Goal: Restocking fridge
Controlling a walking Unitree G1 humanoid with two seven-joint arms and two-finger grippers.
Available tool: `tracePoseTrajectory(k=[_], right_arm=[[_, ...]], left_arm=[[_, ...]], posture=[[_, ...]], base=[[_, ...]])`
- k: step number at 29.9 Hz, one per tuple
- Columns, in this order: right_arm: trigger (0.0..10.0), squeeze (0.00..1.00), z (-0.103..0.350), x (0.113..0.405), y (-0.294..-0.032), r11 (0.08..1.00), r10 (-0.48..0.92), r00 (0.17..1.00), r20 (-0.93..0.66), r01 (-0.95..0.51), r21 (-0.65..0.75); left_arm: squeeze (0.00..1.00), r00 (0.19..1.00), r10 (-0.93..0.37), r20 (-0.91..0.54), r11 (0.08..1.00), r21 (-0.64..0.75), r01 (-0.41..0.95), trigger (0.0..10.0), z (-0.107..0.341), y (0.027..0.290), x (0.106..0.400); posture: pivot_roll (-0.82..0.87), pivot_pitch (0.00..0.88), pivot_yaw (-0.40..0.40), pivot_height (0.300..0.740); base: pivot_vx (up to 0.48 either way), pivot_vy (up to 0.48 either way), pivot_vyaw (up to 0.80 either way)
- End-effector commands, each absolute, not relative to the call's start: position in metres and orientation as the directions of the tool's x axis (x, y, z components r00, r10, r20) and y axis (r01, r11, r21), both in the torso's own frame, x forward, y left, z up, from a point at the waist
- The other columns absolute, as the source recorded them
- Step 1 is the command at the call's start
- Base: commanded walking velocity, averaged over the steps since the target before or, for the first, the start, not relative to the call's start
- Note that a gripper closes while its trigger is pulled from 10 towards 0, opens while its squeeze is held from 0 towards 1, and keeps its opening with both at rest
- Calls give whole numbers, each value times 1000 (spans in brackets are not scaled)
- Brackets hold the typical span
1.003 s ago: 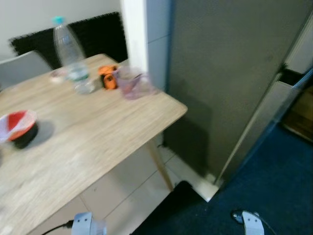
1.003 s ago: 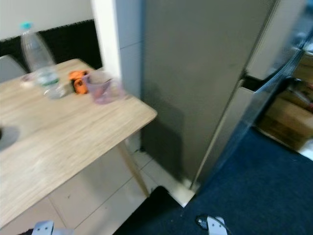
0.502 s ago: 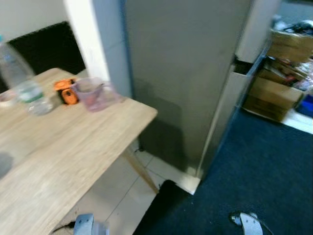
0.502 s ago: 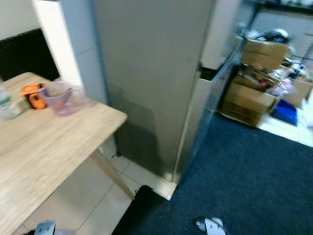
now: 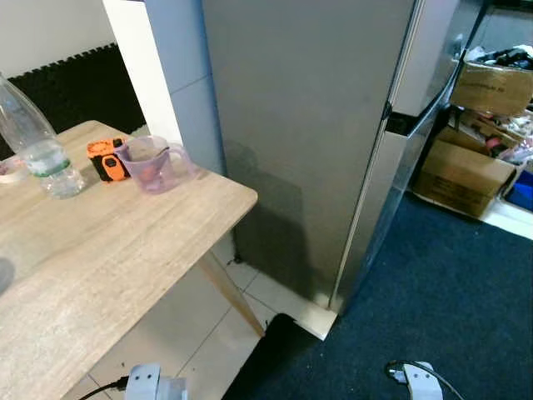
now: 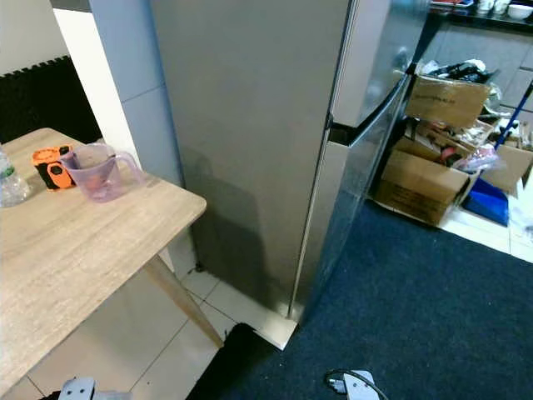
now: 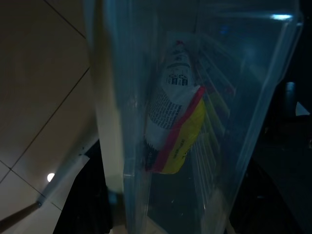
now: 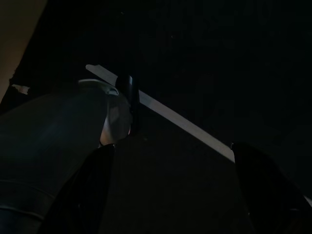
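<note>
Jaws of both grippers: spread cannot be told. Left wrist view — clear plastic bin (image 7: 204, 97) holding a yellow-and-white packet (image 7: 175, 122), seemingly carried. Beyond, wooden table (image 5: 125, 250), then closed fridge (image 5: 308, 125). Camera has swung toward the fridge — approach under way.

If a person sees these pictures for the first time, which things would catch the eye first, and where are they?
The tall grey fridge stands in the middle, doors shut, beside a pale wooden table on the robot's left. Near the table's far edge sit a pink measuring jug, a small orange device and a clear water bottle. In the left wrist view, a clear plastic bin holds a packet with a yellow and red wrapper.
</note>
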State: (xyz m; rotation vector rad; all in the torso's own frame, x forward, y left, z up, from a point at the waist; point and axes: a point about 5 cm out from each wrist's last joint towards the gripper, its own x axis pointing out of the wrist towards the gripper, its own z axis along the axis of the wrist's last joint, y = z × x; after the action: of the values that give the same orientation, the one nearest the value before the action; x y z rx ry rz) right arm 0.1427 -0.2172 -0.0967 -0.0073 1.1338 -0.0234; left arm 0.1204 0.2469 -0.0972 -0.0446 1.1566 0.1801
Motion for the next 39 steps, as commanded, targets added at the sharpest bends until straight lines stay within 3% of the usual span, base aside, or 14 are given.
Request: tracePoseTrajectory(k=[1, 5, 15, 39], right_arm=[[10000, 0, -96, 145, -216, 1000, -17, 434, -901, 10, -14], [10000, 0, -96, 144, -218, 1000, -3, 436, -900, 4, -2], [10000, 0, -96, 142, -219, 1000, 9, 428, -904, -28, -3], [10000, 0, -95, 143, -220, 1000, -3, 439, -898, -26, -16]], left_arm=[[0, 399, 107, -911, 987, 49, -154, 10000, -97, 243, 124], [0, 398, 100, -912, 988, 43, -151, 10000, -98, 240, 125], [0, 401, 83, -912, 989, 27, -144, 10000, -98, 231, 130], [0, 401, 68, -914, 992, 20, -124, 10000, -98, 229, 131]], posture=[[-32, 0, 20, 740], [-32, 0, 20, 740], [-37, 0, 15, 740], [-41, 0, 15, 740]], base=[[0, -356, 0], [0, -370, 0], [0, -399, 789], [0, -413, 0]])
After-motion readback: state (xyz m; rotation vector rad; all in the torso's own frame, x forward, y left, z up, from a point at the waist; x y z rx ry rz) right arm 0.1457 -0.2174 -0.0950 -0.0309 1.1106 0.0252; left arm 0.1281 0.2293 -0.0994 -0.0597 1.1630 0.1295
